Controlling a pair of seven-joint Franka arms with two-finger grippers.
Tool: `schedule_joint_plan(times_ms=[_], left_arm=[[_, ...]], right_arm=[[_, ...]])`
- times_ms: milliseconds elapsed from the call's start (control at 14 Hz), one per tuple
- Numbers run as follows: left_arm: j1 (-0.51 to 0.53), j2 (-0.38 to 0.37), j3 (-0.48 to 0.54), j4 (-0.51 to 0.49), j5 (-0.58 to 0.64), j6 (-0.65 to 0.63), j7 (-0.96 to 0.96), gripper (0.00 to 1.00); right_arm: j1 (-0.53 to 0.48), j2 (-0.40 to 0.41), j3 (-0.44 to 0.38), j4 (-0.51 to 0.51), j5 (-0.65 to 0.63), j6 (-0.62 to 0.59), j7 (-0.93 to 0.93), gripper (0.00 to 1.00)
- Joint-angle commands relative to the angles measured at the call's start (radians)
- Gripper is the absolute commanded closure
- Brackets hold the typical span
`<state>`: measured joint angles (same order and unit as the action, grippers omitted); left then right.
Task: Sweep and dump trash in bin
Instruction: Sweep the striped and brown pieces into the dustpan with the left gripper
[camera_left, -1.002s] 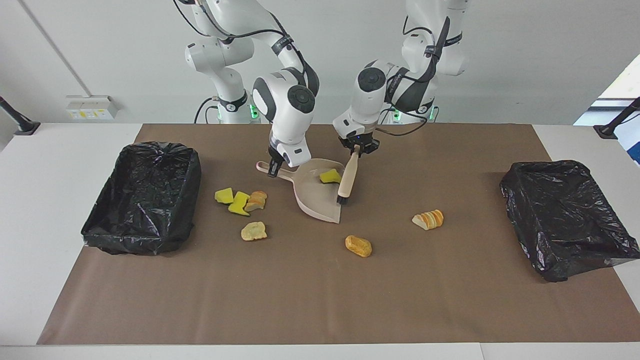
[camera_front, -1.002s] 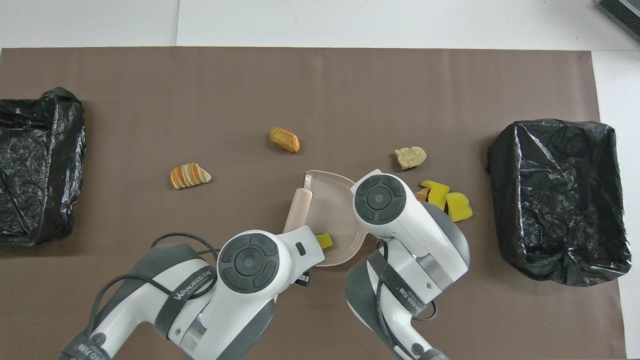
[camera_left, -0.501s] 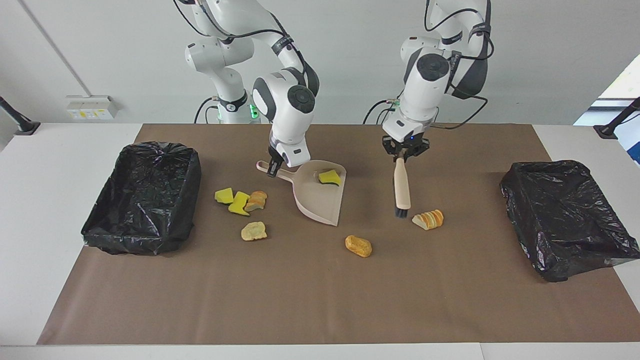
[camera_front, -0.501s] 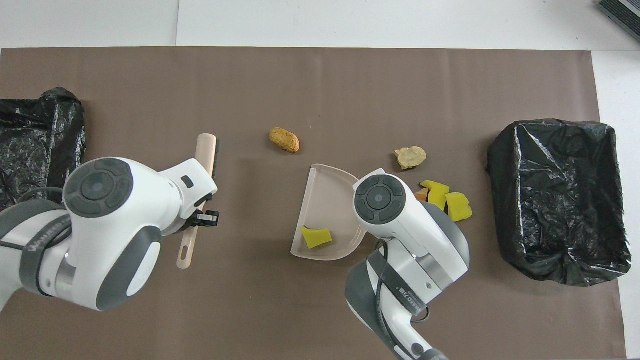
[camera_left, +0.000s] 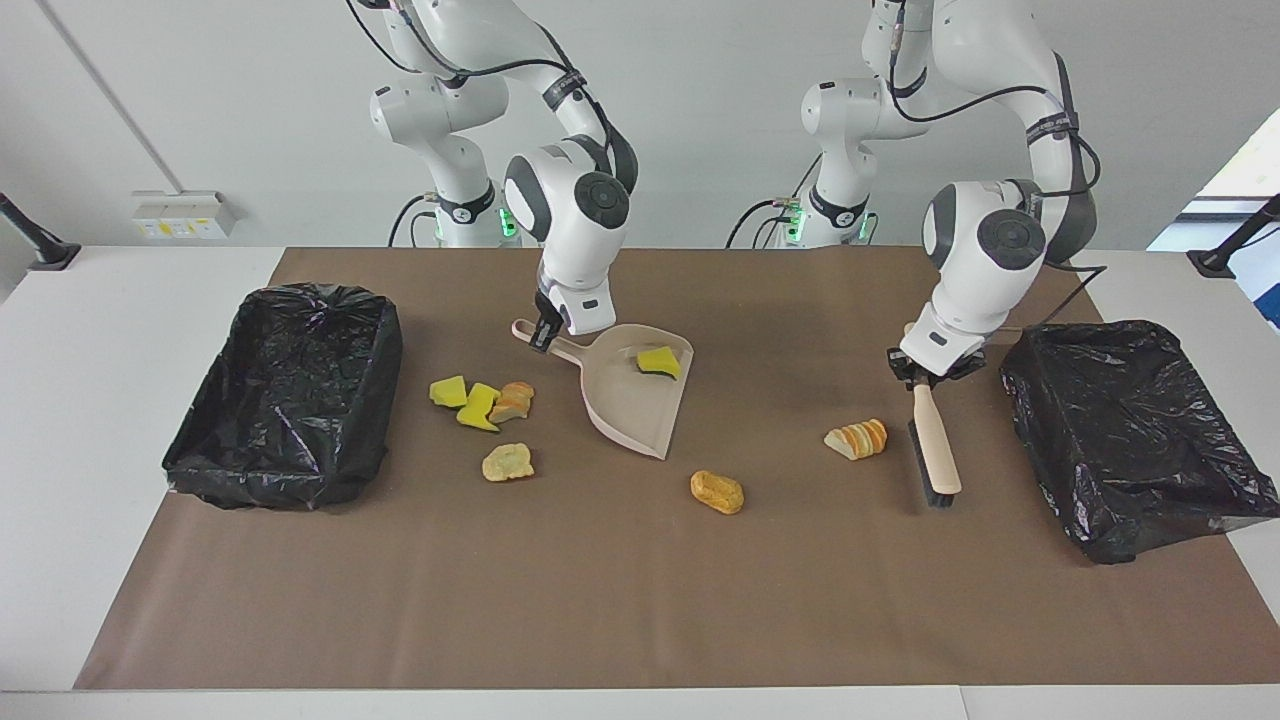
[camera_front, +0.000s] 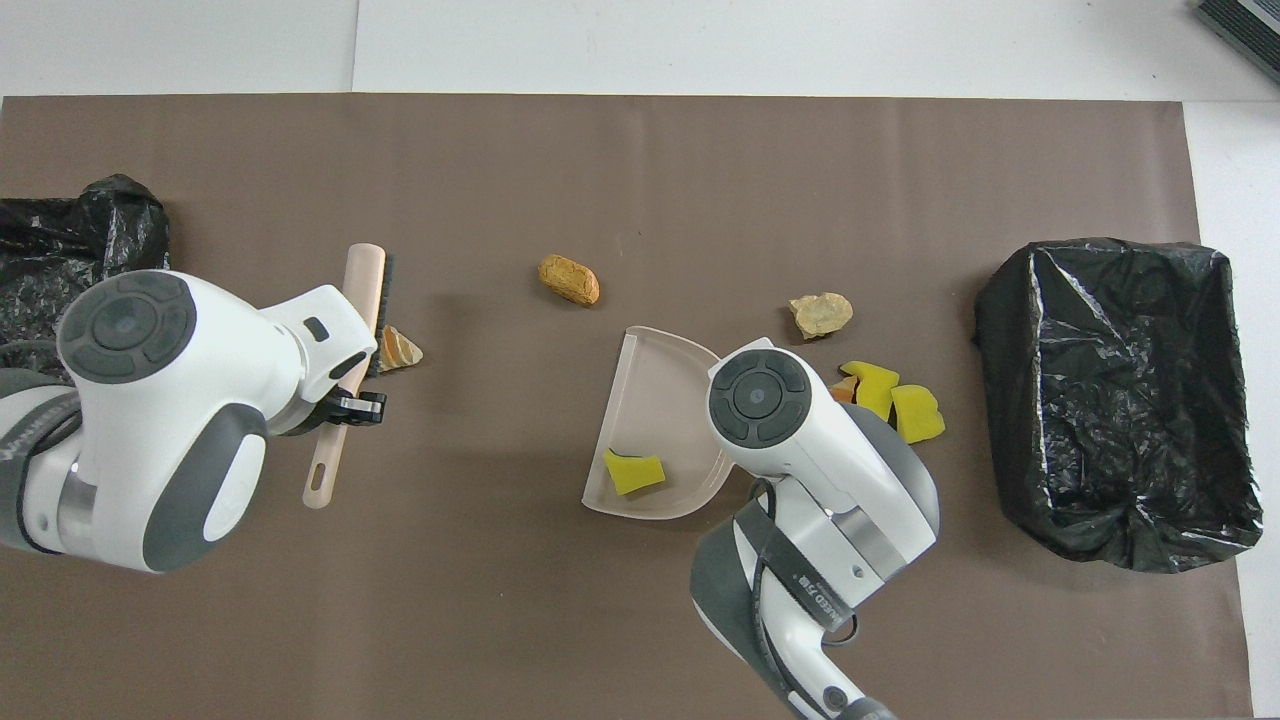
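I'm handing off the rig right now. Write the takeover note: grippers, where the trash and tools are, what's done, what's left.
Left gripper: shut on the brush, bristles beside the striped bread slice, toward the left arm's bin.
Right gripper: shut on the dustpan handle, pan on the mat.
Done: one yellow chunk lies in the dustpan.
Left: six pieces on the mat: the striped slice, an orange lump, and four near the right arm's bin. Both bins show no trash; nothing dumped yet.
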<state>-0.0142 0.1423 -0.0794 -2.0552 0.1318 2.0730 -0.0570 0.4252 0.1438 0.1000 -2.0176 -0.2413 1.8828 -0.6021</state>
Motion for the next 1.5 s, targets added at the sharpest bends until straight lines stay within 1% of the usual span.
schedule_joint_plan(times_ms=[0, 143, 286, 358, 501, 572, 715, 930, 1073, 1216, 1431], left_arm=[[-0.012, 0.0, -0.02, -0.034, 0.017, 0.038, -0.004, 1.0], [-0.097, 0.0, -0.02, -0.036, 0.014, 0.036, -0.024, 1.0], [-0.176, -0.001, -0.023, -0.036, 0.003, 0.029, -0.104, 1.0], [-0.215, -0.006, -0.025, -0.042, 0.0, 0.026, -0.099, 1.0], [-0.28, -0.018, -0.029, -0.083, -0.043, 0.029, -0.098, 1.0], [-0.336, -0.017, -0.029, -0.085, -0.078, 0.03, -0.109, 1.0], [-0.415, -0.018, -0.029, -0.086, -0.164, 0.038, -0.134, 1.0], [-0.525, -0.026, -0.029, -0.08, -0.219, 0.048, -0.187, 1.0], [-0.604, -0.039, -0.031, -0.071, -0.225, 0.035, -0.272, 1.0], [-0.621, -0.058, -0.036, -0.057, -0.225, 0.024, -0.305, 1.0], [-0.609, -0.078, -0.036, -0.036, -0.225, -0.05, -0.3, 1.0]], right_arm=[[-0.009, 0.005, 0.006, 0.002, -0.006, -0.007, 0.034, 1.0], [-0.009, 0.005, 0.006, 0.002, -0.006, -0.005, 0.034, 1.0], [-0.009, 0.005, 0.006, 0.002, -0.006, -0.005, 0.034, 1.0], [-0.009, 0.005, 0.006, 0.002, -0.006, -0.005, 0.034, 1.0], [-0.009, 0.005, 0.006, 0.002, -0.006, -0.005, 0.034, 1.0], [-0.009, 0.005, 0.006, 0.002, -0.006, -0.005, 0.034, 1.0], [-0.009, 0.005, 0.006, 0.002, -0.006, -0.005, 0.034, 1.0], [-0.009, 0.005, 0.006, 0.002, -0.006, -0.005, 0.034, 1.0], [-0.009, 0.005, 0.006, 0.0, -0.006, -0.005, 0.034, 1.0], [-0.009, 0.005, 0.006, 0.0, -0.006, -0.005, 0.034, 1.0], [-0.009, 0.005, 0.006, 0.0, -0.006, -0.005, 0.034, 1.0]])
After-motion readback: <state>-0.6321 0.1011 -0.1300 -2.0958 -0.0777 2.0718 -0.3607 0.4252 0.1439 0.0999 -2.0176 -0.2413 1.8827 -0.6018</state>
